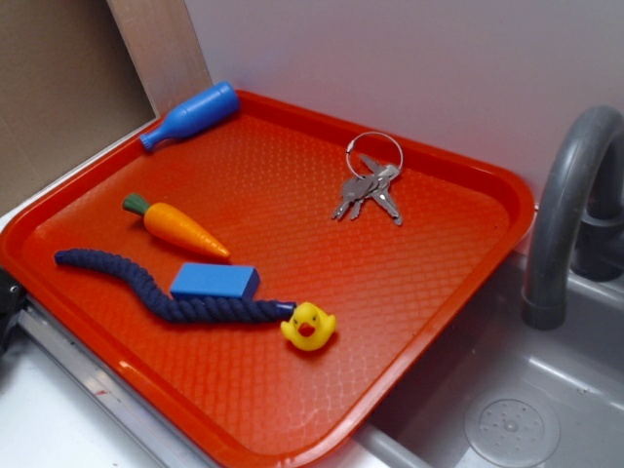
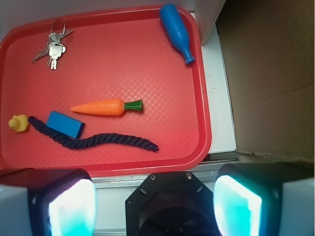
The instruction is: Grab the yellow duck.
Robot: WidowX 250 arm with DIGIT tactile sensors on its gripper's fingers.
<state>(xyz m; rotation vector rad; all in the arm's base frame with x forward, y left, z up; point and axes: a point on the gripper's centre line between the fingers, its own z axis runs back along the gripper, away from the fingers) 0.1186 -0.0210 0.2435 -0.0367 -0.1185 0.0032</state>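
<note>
The yellow duck (image 1: 308,326) is tiny with a red-orange beak. It sits on the red tray (image 1: 409,263) near its front edge, at the end of a dark blue rope (image 1: 156,292). In the wrist view the duck (image 2: 18,123) is at the tray's far left. My gripper (image 2: 153,201) is open and empty, its pads (image 2: 74,206) spread wide, held high above the tray's near edge and well away from the duck. Only a dark bit of the arm shows at the left edge of the exterior view.
On the tray (image 2: 147,59) lie a blue block (image 1: 215,282), an orange carrot (image 1: 180,227), a blue bottle (image 1: 192,114) on the rim and a bunch of keys (image 1: 369,185). A grey tap (image 1: 565,205) and sink (image 1: 507,419) stand to the right.
</note>
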